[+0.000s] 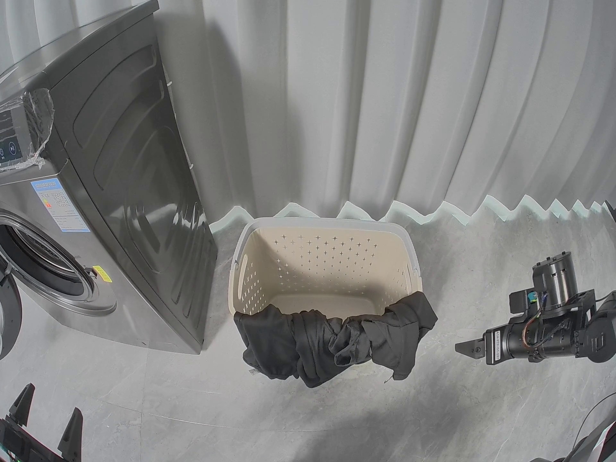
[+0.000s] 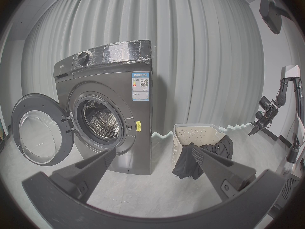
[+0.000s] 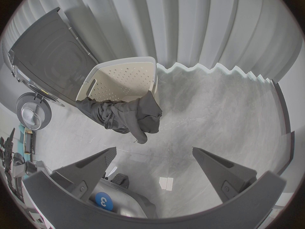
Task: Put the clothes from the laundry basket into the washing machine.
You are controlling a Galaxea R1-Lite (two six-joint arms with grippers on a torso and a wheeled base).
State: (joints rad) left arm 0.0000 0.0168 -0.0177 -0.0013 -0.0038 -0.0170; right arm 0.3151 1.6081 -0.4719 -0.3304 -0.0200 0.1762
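Observation:
A cream laundry basket [image 1: 327,226] stands on the floor beside the grey washing machine [image 1: 122,181]. Dark grey clothes [image 1: 333,344] hang over the basket's near rim and down its outside. The washer's round door [image 2: 39,129] is swung open and the drum [image 2: 101,121] is bare. My left gripper [image 1: 46,418] sits low at the near left, open and holding nothing, in front of the washer. My right gripper [image 1: 467,348] hovers to the right of the basket, pointing toward it, open and holding nothing. The wrist views show the basket [image 2: 195,134] [image 3: 124,77] and the clothes [image 2: 203,158] [image 3: 127,116].
A white pleated curtain [image 1: 385,85] closes off the back. Grey stone floor [image 1: 192,405] lies open in front of the basket and the washer. The washer's open door [image 1: 8,312] juts out at the far left.

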